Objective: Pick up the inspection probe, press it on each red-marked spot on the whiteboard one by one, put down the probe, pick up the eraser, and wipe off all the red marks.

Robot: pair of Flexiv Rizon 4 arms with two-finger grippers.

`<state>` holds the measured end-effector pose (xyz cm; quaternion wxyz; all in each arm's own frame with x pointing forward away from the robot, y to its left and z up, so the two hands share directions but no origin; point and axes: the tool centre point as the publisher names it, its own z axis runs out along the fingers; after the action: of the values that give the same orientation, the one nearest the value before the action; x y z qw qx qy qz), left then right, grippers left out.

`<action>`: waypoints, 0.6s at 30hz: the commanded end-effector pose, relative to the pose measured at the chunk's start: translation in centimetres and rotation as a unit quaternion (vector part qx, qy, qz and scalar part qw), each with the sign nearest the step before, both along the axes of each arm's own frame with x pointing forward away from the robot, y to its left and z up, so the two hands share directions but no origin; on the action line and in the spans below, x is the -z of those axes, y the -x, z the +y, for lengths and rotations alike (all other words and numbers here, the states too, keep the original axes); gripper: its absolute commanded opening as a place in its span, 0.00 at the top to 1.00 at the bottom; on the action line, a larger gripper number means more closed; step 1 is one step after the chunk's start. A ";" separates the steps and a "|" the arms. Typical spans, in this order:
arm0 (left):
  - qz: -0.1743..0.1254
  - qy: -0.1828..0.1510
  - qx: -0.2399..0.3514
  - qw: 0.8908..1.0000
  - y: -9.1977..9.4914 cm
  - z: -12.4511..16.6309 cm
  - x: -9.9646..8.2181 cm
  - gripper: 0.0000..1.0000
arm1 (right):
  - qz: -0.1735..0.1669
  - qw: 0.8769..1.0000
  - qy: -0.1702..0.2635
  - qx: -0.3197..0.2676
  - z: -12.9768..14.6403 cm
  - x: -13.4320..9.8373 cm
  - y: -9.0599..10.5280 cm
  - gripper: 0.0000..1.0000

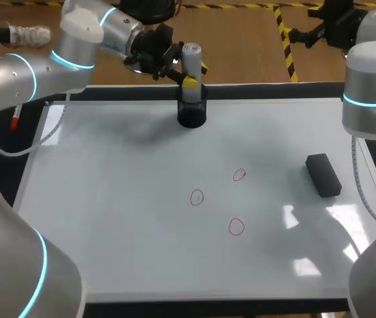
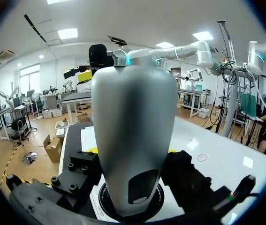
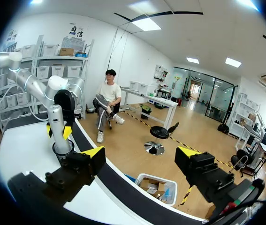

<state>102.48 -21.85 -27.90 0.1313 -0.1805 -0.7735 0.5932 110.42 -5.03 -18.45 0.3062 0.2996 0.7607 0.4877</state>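
My left arm (image 1: 75, 53) comes in from the left side and reaches to the far edge of the whiteboard (image 1: 108, 218). The left gripper (image 1: 196, 75) there is closed around the inspection probe (image 2: 135, 117), with a yellow tip on either side of the grey body and the black finger blocks pressed against it in the left wrist view. The probe stands upright between the fingers. Its foot is inside the round black holder (image 1: 191, 118) directly under the hand, though I cannot tell whether it rests on the holder's bottom.

Nearer the robot than that hand and a little to its right, three red marks are drawn on the board: one (image 1: 197, 197), another (image 1: 239, 175) and a third (image 1: 236, 226), all apart from each other.

Further right, well away from the left gripper, the black eraser (image 1: 323, 175) lies flat on the board.

The right gripper (image 3: 140, 154) hangs past the table's far edge, well apart from the eraser. Its fingers are spread wide with nothing between them.
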 end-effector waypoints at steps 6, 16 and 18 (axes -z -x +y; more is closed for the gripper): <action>-0.015 -0.004 -0.002 1.000 0.6 -0.2 -1.9 1.00 | 0.000 1.000 0.000 0.000 0.0 0.0 0.0 0.00; -0.029 -0.001 0.001 1.000 0.9 -0.5 -3.8 1.00 | 0.000 1.000 0.000 0.000 0.0 0.0 0.0 0.00; -0.031 0.000 0.002 1.000 0.9 -0.4 -4.2 1.00 | 0.000 1.000 0.000 0.000 0.0 0.0 0.0 0.00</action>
<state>102.26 -22.51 -24.61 0.1153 -0.2016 -0.7718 0.5919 110.42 -5.03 -18.45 0.3062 0.2996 0.7607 0.4877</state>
